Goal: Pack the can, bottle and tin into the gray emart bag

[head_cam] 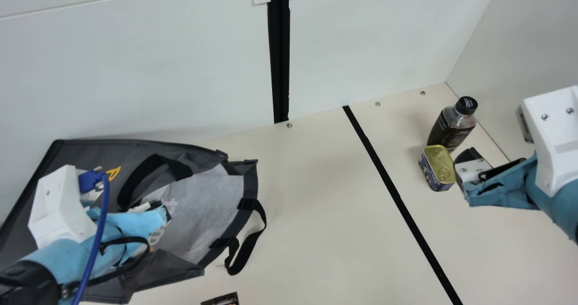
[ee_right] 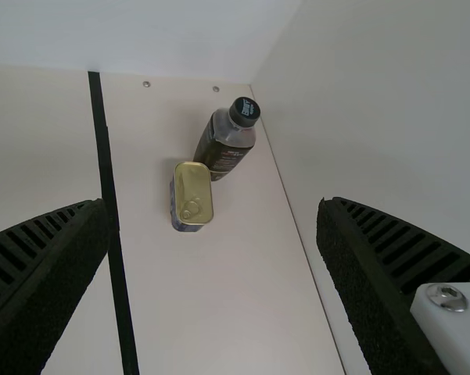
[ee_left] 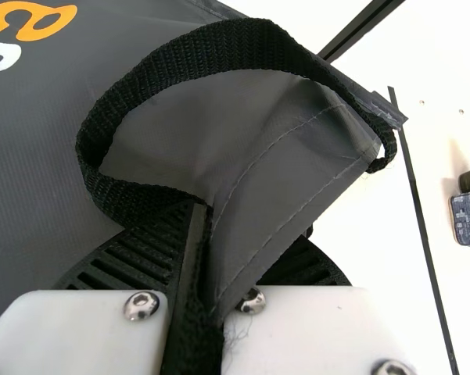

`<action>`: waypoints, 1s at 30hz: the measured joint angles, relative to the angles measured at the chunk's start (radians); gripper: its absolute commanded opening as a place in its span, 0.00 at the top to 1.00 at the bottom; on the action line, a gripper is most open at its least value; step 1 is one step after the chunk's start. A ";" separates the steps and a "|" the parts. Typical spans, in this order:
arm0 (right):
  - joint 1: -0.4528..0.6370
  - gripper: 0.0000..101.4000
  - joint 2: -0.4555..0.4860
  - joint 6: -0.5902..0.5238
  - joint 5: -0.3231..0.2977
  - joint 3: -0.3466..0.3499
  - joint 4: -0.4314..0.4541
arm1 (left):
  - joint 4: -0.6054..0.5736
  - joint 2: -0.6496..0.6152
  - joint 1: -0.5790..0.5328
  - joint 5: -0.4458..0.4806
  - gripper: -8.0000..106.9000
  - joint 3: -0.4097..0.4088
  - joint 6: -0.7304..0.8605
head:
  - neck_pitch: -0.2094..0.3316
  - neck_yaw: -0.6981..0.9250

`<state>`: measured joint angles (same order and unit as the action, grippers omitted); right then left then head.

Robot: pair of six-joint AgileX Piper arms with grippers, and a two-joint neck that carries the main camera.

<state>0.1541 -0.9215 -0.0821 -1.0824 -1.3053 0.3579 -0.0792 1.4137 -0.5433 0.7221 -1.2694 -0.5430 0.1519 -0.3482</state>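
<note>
In the main view my left gripper (head_cam: 163, 211) is at the gray bag (head_cam: 135, 149), which lies on its side at the left with its mouth facing right. The left wrist view has my left gripper (ee_left: 228, 258) shut on the rim of the bag (ee_left: 31, 156) beside a black strap handle. My right gripper (head_cam: 496, 146) stands open high above the table at the right, its fingers empty. The upright dark bottle (head_cam: 451, 126) is just behind the tin. Between and beyond the open right gripper (ee_right: 213, 234), the right wrist view has the tin (ee_right: 191, 195) and bottle (ee_right: 225, 141).
A dark printed item (head_cam: 221, 299), cut off by the main view's bottom edge, lies near the bag; I cannot tell what it is. A black line (head_cam: 393, 190) crosses the table between bag and tin. White walls (head_cam: 384, 38) stand behind and at the right, near the bottle.
</note>
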 measured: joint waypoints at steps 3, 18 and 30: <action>-0.009 0.10 0.012 0.013 -0.023 -0.006 0.005 | 0.000 0.000 0.000 0.000 0.84 0.000 0.000 | 0.000 0.000; -0.029 0.10 0.049 0.033 -0.106 -0.022 0.004 | 0.000 0.000 0.000 0.000 0.84 0.000 0.000 | 0.000 0.000; -0.018 0.10 0.052 0.029 -0.116 -0.014 -0.020 | 0.000 0.000 0.000 0.000 0.84 0.000 0.000 | 0.000 0.000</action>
<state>0.1362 -0.8699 -0.0527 -1.1986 -1.3195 0.3375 -0.0792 1.4137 -0.5433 0.7221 -1.2694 -0.5430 0.1519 -0.3482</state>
